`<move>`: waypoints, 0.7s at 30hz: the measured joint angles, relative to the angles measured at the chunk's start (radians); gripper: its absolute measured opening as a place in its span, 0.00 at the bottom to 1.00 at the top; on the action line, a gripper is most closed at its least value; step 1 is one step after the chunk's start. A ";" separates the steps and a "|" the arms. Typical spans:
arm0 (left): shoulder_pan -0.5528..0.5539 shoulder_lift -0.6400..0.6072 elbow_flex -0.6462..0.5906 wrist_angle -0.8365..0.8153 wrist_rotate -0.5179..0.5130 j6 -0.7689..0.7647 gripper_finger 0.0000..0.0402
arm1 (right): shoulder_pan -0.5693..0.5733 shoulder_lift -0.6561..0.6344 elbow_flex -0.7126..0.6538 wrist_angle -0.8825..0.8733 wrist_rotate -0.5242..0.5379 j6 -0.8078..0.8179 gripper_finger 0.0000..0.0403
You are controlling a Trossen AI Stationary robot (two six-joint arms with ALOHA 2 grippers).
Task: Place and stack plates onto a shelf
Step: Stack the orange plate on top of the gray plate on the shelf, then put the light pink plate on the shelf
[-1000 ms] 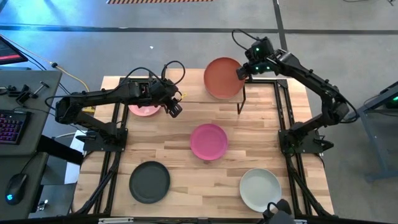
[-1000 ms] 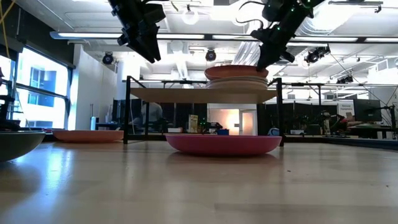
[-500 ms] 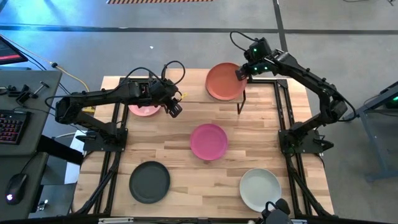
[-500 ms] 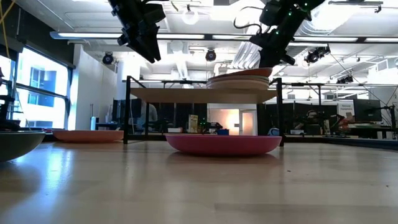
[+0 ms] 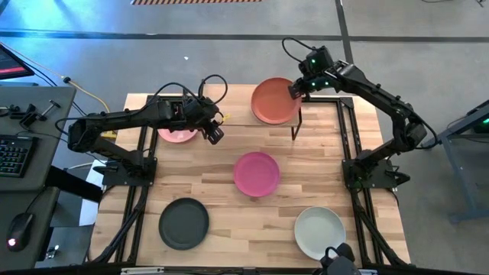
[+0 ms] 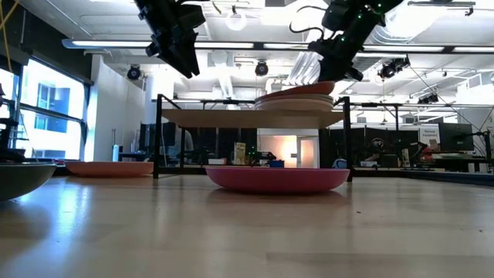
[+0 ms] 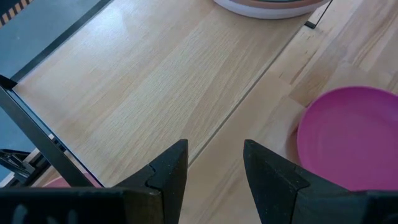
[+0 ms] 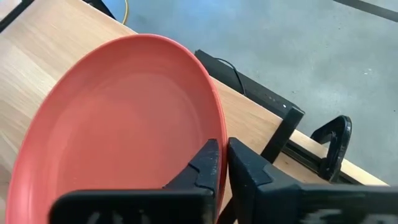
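Terracotta orange plate (image 5: pixel 273 100) pinched at its rim by the right gripper (image 5: pixel 294 88), tilted on the stack at the right end of the shelf (image 6: pixel 231 117).

No readable writing or brand anywhere. Left gripper (image 5: pixel 214 134) hanging above the table beside the shelf's left end, fingers spread and empty. Light pink plate (image 5: pixel 175 135) half hidden under the left arm. Magenta plate (image 5: pixel 256 173) mid-table; charcoal plate (image 5: pixel 183 223) and pale mint-white plate (image 5: pixel 319 231) near the front edge. Lower plates of the stack covered from above, colours hard to tell in the low view.
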 joint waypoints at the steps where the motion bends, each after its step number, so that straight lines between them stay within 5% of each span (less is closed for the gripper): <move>1: 0.000 0.000 0.000 0.000 0.000 0.000 0.37 | 0.000 0.000 0.000 0.000 0.001 0.000 0.07; 11: 0.000 0.000 0.000 0.000 0.000 0.000 0.37 | 0.000 0.000 0.000 0.029 0.014 -0.004 0.27; 21: 0.000 0.000 0.000 0.000 0.000 0.000 0.37 | -0.001 -0.040 0.000 0.055 0.004 -0.003 0.28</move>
